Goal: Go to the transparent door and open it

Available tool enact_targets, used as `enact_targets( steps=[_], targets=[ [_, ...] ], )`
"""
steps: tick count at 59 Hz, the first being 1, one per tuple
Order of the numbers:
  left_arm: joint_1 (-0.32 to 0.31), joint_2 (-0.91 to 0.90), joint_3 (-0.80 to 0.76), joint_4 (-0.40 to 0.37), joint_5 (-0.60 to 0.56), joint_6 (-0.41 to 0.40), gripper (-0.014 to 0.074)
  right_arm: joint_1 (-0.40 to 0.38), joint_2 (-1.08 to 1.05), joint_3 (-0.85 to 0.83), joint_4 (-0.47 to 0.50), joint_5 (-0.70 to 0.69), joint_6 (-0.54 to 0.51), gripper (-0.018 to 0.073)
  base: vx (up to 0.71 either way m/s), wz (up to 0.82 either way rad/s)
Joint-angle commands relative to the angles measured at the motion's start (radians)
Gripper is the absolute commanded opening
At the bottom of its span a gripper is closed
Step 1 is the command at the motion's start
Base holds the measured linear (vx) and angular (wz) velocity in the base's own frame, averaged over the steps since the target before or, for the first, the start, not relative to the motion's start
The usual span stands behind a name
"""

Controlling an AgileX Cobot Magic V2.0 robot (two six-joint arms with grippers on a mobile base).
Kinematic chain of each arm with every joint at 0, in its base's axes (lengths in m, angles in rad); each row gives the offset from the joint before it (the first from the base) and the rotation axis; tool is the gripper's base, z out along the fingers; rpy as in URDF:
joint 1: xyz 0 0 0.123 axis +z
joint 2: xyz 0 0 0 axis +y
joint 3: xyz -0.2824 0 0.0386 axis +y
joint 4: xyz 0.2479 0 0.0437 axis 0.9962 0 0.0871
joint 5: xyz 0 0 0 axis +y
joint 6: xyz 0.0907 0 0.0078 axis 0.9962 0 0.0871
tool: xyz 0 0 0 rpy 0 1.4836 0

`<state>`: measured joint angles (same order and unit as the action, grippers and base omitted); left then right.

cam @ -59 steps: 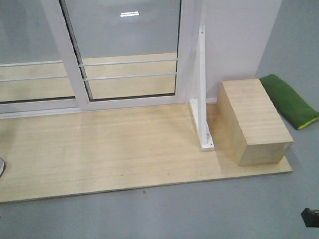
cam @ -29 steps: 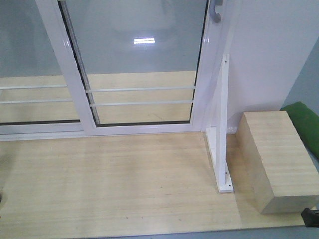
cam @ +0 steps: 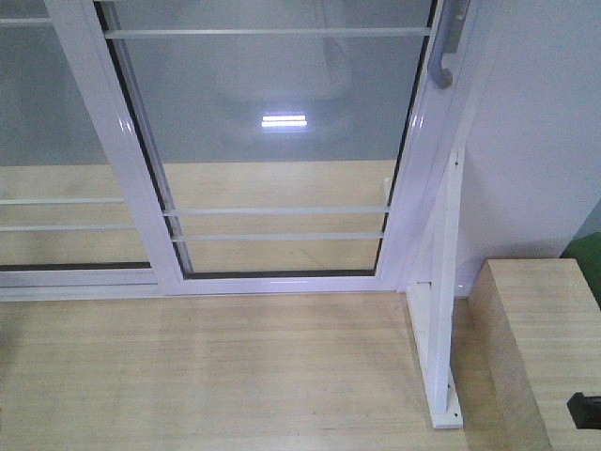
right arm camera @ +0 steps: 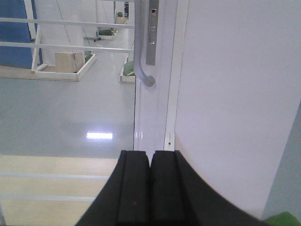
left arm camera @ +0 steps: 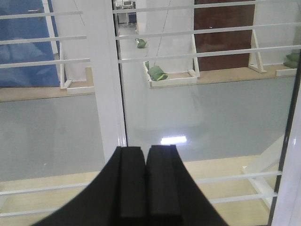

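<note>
Pale wood flooring (cam: 235,376) is meeting the clear glass sliding door (cam: 282,122) — the right gripper (right arm camera: 150,154) is facing its curved silver-grey handle (right arm camera: 139,47) for pulling, jaws pressing together like the left gripper (left arm camera: 145,149) jaws.

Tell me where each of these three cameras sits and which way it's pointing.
Front camera: on the robot's front, tilted down at the transparent door, its handle and the wooden platform; no arm shows.
Left wrist camera: behind the shut left claw, facing the door's glass.
Right wrist camera: behind the shut right claw, facing the handle beside a white wall.
Shared: front and right wrist both show the handle.
</note>
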<state>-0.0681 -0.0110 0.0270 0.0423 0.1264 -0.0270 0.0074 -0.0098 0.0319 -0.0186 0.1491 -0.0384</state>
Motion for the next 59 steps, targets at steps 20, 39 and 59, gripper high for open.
enact_targets(
  steps=[20, 39, 59],
  targets=[
    [-0.009, -0.012, 0.03, -0.008, -0.08, -0.009, -0.0006, -0.004, -0.011, 0.011, 0.002, -0.087, 0.001, -0.0008, 0.22, 0.01],
    [-0.009, -0.012, 0.03, -0.008, -0.08, -0.009, -0.0006, -0.004, -0.011, 0.011, 0.002, -0.087, 0.001, -0.0008, 0.13, 0.02],
    [-0.009, -0.012, 0.03, -0.008, -0.08, -0.009, -0.0006, -0.004, -0.011, 0.011, 0.002, -0.087, 0.001, -0.0008, 0.09, 0.02]
  ],
)
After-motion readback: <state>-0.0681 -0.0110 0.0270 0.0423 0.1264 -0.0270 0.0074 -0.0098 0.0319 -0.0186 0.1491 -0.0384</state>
